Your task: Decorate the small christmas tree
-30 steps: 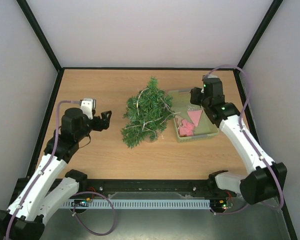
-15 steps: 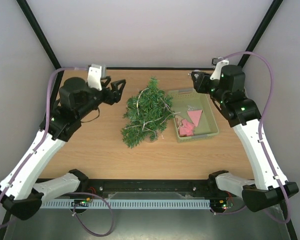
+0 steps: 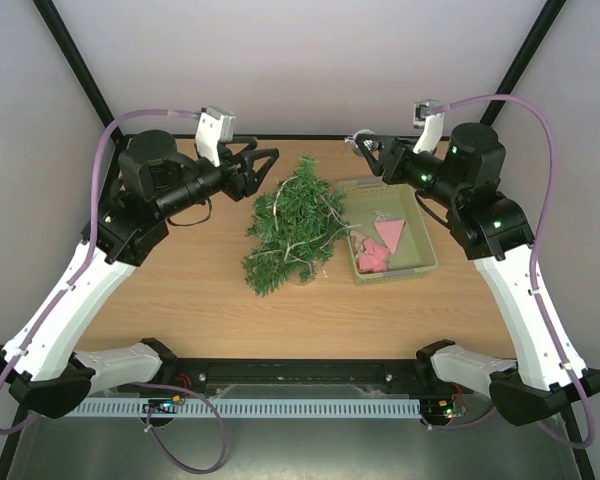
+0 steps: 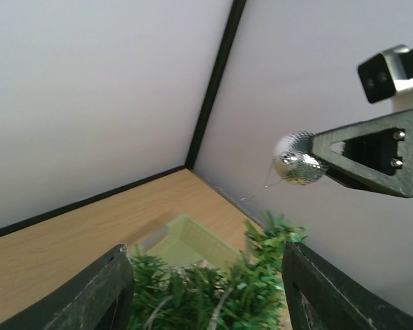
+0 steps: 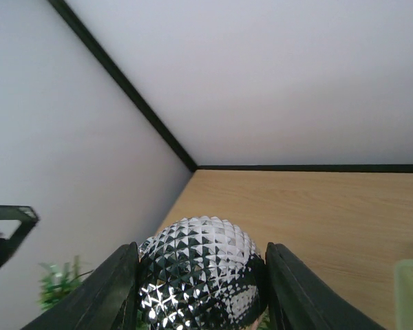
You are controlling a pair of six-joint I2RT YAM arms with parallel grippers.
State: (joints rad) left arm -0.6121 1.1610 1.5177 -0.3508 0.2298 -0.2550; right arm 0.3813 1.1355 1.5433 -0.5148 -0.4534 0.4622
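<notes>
Top external view, decoration at an early stage: the small christmas tree (image 3: pixel 295 225) occupies the middle of the table (image 3: pixel 180 300), its branches reaching the left rim of the pale green basket (image 3: pixel 425 262); whether it stands upright or leans cannot be told from above. The right gripper (image 3: pixel 368 150) pinches one silver faceted bauble (image 5: pixel 199 265) between its fingers, in the air beyond the basket's far left corner and to the right of the tree's tip; the left wrist view shows a thin wire loop dangling from the ball. The left gripper (image 3: pixel 263 168) hovers near the tip from the other side, fingers spread wide with nothing between them. By judgement, hanging has not yet happened: no bauble is visible on the branches, only thin pale strands (image 3: pixel 302 243) of uncertain nature, and the basket holds the remaining ornaments. Count: one tree, one basket, one bauble in grip, two grippers, and at least two pink pieces (image 3: pixel 388 236) in the basket, their exact number too small to resolve
</notes>
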